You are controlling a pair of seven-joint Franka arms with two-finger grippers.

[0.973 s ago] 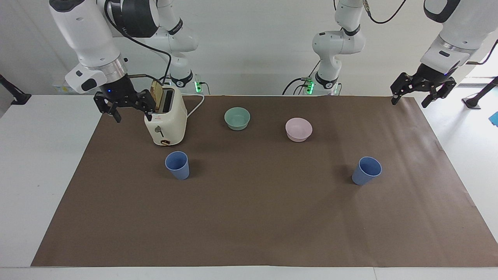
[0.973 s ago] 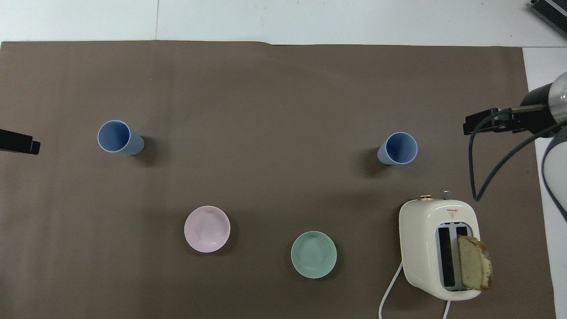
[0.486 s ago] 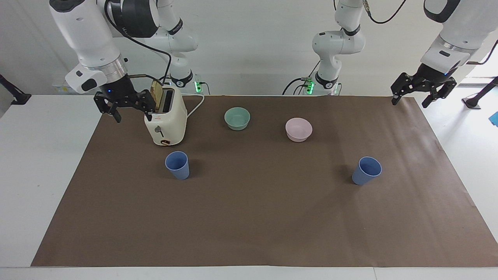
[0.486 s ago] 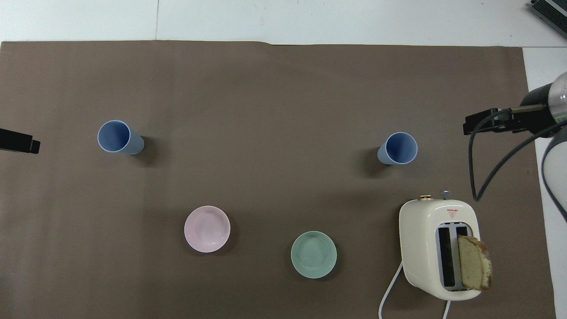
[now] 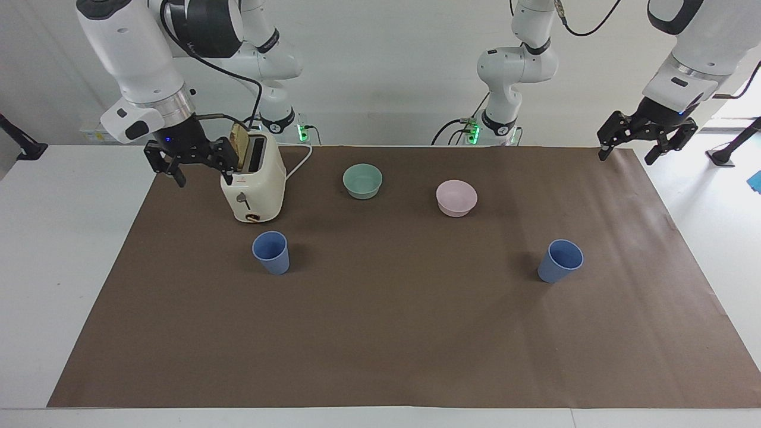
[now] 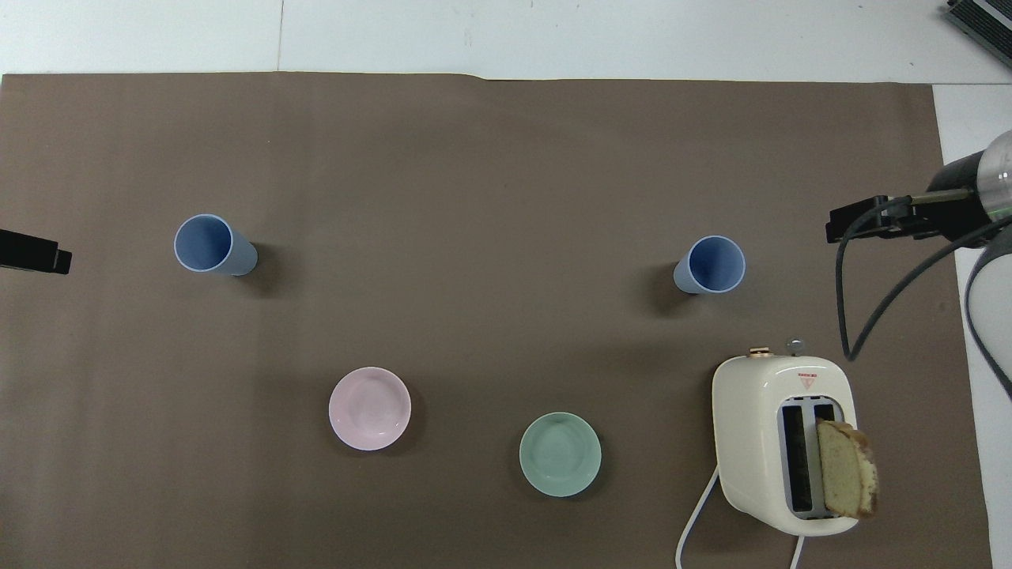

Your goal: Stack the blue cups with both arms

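Note:
Two blue cups stand upright and far apart on the brown mat. One cup [image 5: 271,252] [image 6: 710,265] is just farther from the robots than the toaster. The other cup [image 5: 560,260] [image 6: 213,245] is toward the left arm's end. My right gripper [image 5: 202,172] [image 6: 858,221] hangs open and empty above the mat's edge beside the toaster. My left gripper [image 5: 627,153] [image 6: 35,259] is open and empty, raised over the mat's corner at the left arm's end. Neither gripper touches a cup.
A cream toaster [image 5: 252,184] [image 6: 783,442] with a bread slice [image 6: 847,478] in one slot stands close to my right gripper. A teal bowl [image 5: 362,181] [image 6: 560,454] and a pink bowl [image 5: 456,198] [image 6: 369,408] sit nearer to the robots than the cups.
Both grippers have stayed at the same height. The cups, the bowls and the toaster have not moved.

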